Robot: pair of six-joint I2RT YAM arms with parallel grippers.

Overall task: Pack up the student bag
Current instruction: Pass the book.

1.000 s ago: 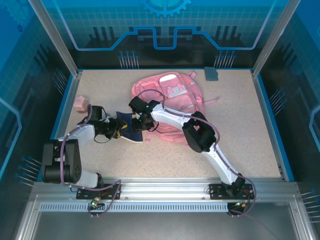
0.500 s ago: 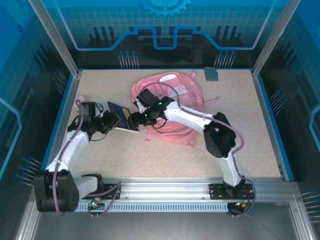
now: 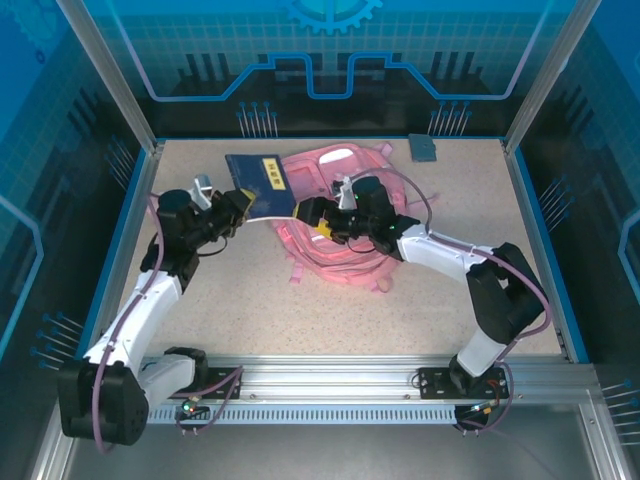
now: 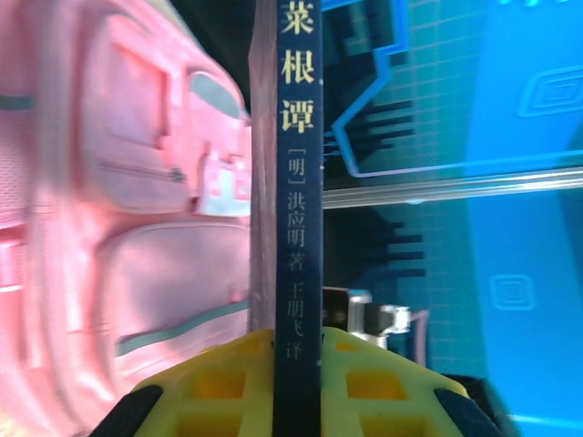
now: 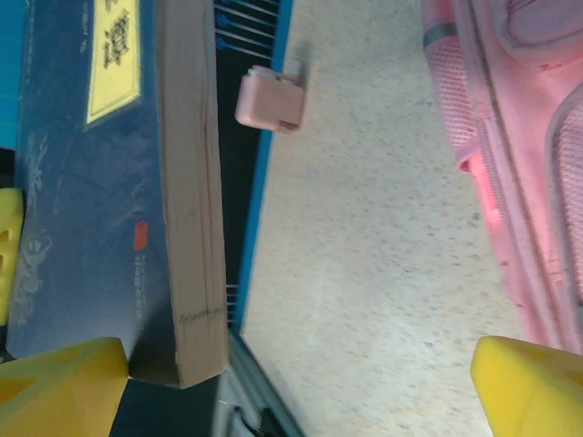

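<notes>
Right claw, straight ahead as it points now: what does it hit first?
Most likely the blue book in the left claw: its page edge sits against one finger. Otherwise bare table toward the small pink block; depth unclear.

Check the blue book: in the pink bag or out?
Out. The left gripper is shut on the blue book, its whole cover showing at the student bag's left edge, outside it.

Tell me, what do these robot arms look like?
Left arm and right arm: slim white links, chunky black joints, purple cables looping alongside. The left end effector and right end effector have blocky yellow fingers.
</notes>
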